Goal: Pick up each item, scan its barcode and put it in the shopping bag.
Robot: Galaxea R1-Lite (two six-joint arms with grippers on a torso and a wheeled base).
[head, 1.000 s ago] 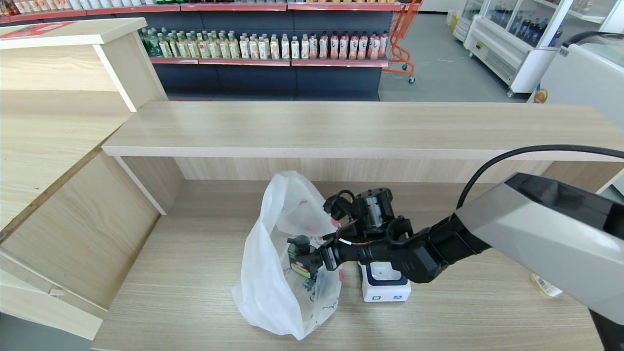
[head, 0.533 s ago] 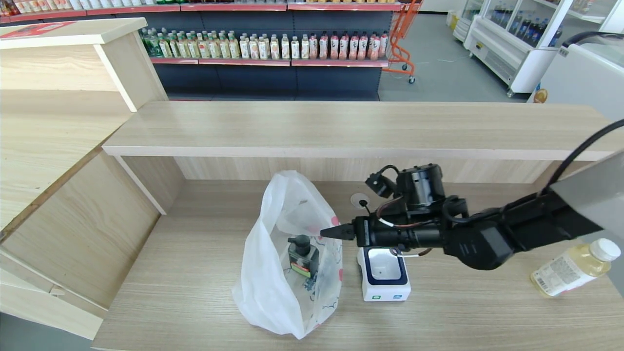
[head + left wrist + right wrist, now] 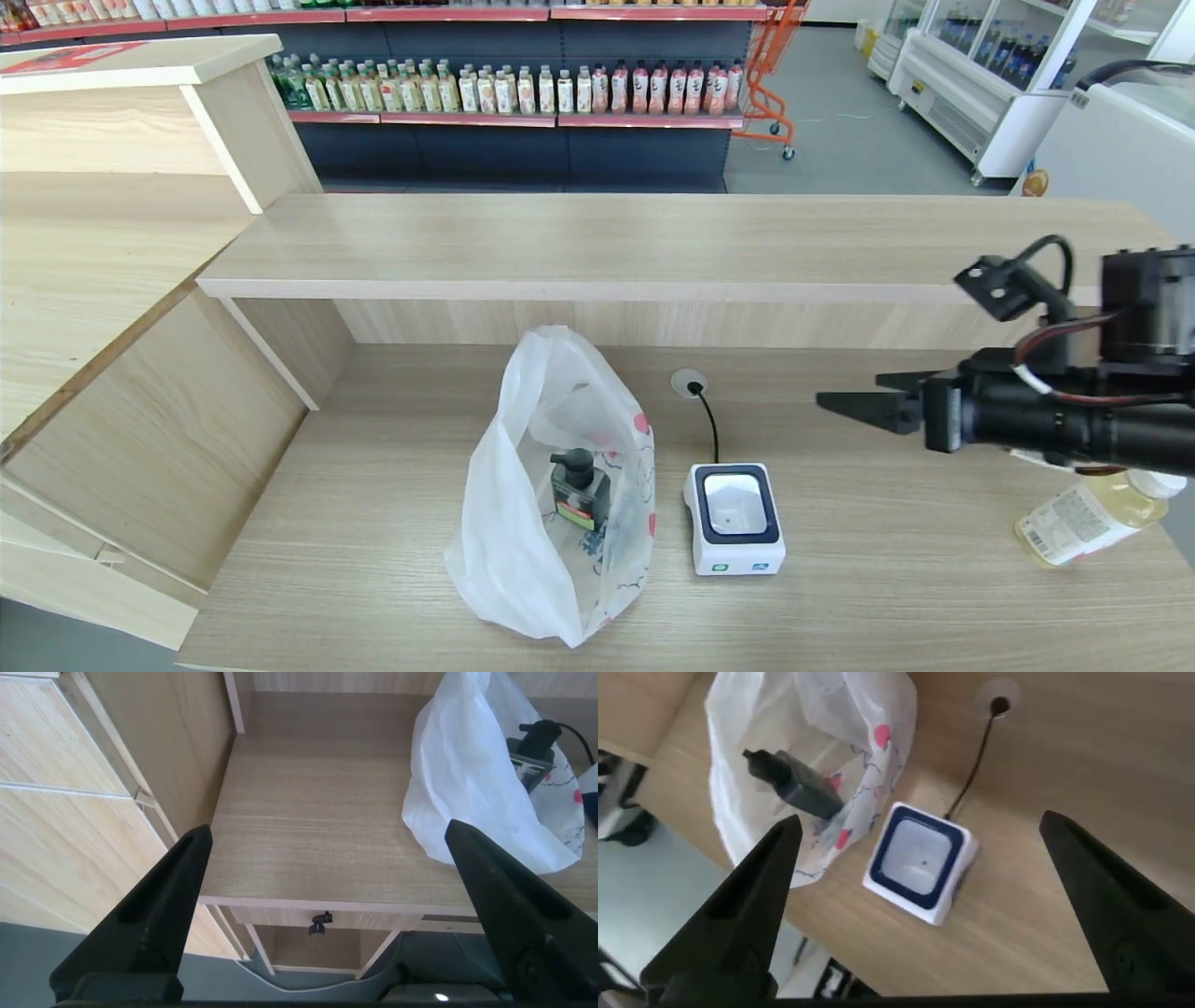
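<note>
Now the left claw (image 3: 322,919) gapes empty over the counter's (image 3: 308,812) near edge, with the bag (image 3: 458,784) just beyond it and a pump bottle (image 3: 579,490) inside: one item looks done. The scanner (image 3: 734,518) stands beside the bag, well left of the right claw (image 3: 850,392), which hangs released, holding nothing. A bottle (image 3: 1088,513) lies on its side just below that claw's wrist, seemingly yet to be picked, scanned and bagged.

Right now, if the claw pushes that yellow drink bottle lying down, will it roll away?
Probably yes: the drink bottle lies on its side and looks round, so a sideways push could roll it. It looks mostly full of yellow liquid, so it is likely heavy for its size.
</note>
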